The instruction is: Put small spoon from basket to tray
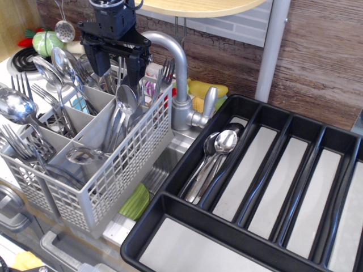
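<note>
The light grey lattice basket (122,170) stands at the left, full of steel cutlery. Small spoons (126,97) stand bowl-up in its right middle compartment, and another spoon bowl (85,154) lies in the front compartment. My black gripper (119,69) hangs over the basket's back right part, just above and behind those small spoons. Its jaws are open, with the fingers (102,61) lowered among the cutlery tops and nothing held. The black tray (170,207) lies at the right. Several small spoons (218,148) lie in its leftmost long compartment.
Large spoons (17,107) and forks (22,144) fill the basket's left compartments. A steel tap (178,85) rises between basket and tray, close to my gripper's right. A round wooden shelf (198,5) is overhead. The sink shows below, with a green sponge (135,203).
</note>
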Available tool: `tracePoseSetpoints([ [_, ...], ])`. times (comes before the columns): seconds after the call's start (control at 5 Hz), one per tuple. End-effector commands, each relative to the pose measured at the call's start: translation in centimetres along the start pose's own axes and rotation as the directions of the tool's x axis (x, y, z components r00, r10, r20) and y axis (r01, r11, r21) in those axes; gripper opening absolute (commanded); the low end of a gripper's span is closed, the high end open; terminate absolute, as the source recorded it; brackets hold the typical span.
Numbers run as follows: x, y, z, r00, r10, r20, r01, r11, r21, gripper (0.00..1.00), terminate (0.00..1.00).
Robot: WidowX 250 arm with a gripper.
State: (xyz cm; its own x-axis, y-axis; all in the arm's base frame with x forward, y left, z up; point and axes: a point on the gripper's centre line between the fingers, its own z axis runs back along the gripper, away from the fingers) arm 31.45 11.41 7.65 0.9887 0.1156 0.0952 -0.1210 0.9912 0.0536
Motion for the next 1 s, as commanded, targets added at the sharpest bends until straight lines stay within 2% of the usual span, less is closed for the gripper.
tracePoseSetpoints([
  [0.0, 0.0, 0.0, 0.0, 1.0, 0.0, 0.0, 0.0, 1.0, 0.0, 1.0, 0.0],
  [0.2, -0.4, 0.0, 0.7, 0.97, 0.242, 0.033, -0.244, 0.966, 0.082, 1.0, 0.0],
  [0.4, -0.4, 0.9, 0.5, 0.87, 0.479, 0.115, -0.486, 0.873, 0.041, 1.0, 0.0],
  [0.6, 0.1, 0.8, 0.0, 0.742, 0.629, 0.231, -0.638, 0.769, -0.041, 1.0, 0.0],
  [0.8, 0.0, 0.9, -0.6, 0.639, 0.681, 0.358, -0.687, 0.715, -0.134, 1.0, 0.0],
])
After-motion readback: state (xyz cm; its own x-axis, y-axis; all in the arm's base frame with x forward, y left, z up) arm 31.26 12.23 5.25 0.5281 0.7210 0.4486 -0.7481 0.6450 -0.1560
